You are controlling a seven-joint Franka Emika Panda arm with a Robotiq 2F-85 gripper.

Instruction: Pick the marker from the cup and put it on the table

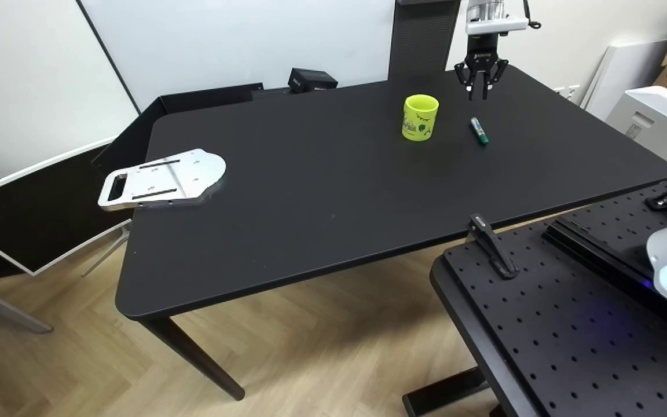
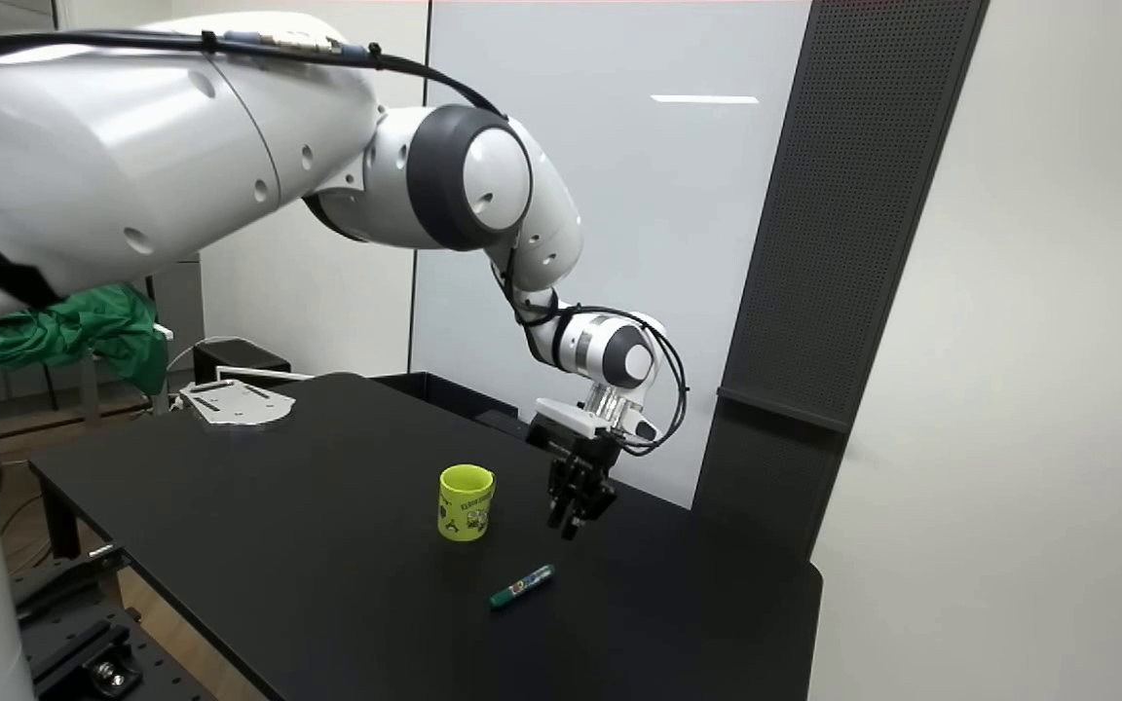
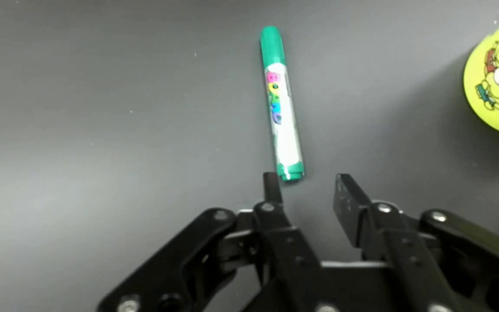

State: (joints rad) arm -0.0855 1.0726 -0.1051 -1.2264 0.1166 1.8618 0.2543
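We see the tool point(image 1: 477, 92) over the far part of the table point(image 1: 310, 191), released, its fingers point(image 3: 272, 189) parted. On its near side in an exterior view, the green-and-white marker point(image 1: 479, 131) lies flat on the table; left of it stands the upright cup point(image 1: 420, 118) (lime green, with cartoon prints). Farther left, a white slotted board point(image 1: 187, 174) overhangs the table's edge. A perforated black surface point(image 1: 571, 330) sits near right.

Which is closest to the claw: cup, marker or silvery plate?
The marker with green ends, lying flat near the claw; the lime cup stands upright farther off, the silvery plate farthest.
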